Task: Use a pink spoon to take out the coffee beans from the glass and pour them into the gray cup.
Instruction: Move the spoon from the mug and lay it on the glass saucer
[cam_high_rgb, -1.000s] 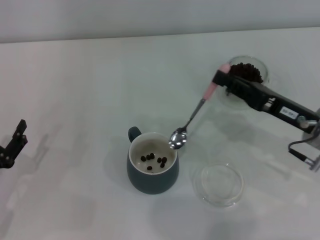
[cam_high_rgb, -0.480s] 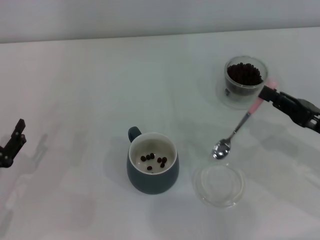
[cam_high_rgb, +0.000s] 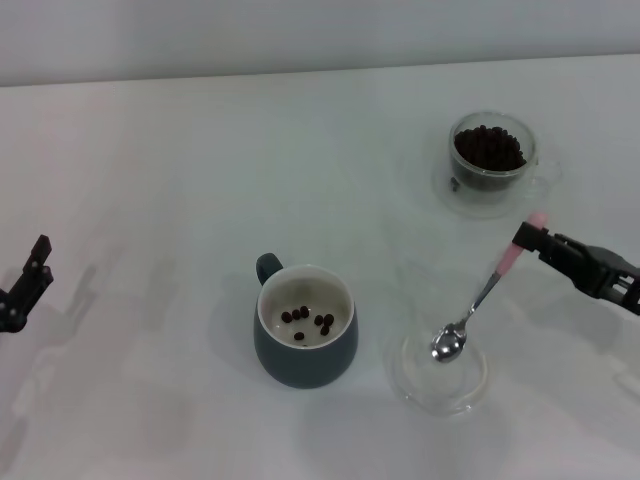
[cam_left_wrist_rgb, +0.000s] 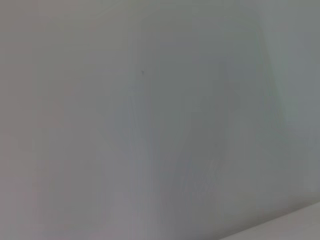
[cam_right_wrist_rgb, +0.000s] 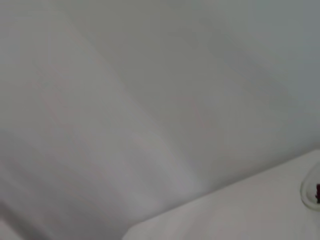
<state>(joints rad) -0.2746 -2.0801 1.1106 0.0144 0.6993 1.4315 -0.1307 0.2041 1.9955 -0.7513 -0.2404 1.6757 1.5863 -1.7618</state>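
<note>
The pink spoon (cam_high_rgb: 483, 299) has swung right and nearer, away from the gray cup (cam_high_rgb: 305, 338), and its silver bowl now sits over the clear saucer dish (cam_high_rgb: 439, 372), empty. The right claw (cam_high_rgb: 522, 238) is clamped tight on the pink handle's tip, spoon slanting down to the left. A few coffee beans (cam_high_rgb: 308, 320) lie in the gray cup, near centre of the table (cam_high_rgb: 180, 180). The glass (cam_high_rgb: 489, 164), far right, holds a dark heap. The left claw (cam_high_rgb: 25, 285) is parked at the left edge; its opening I cannot tell.
</note>
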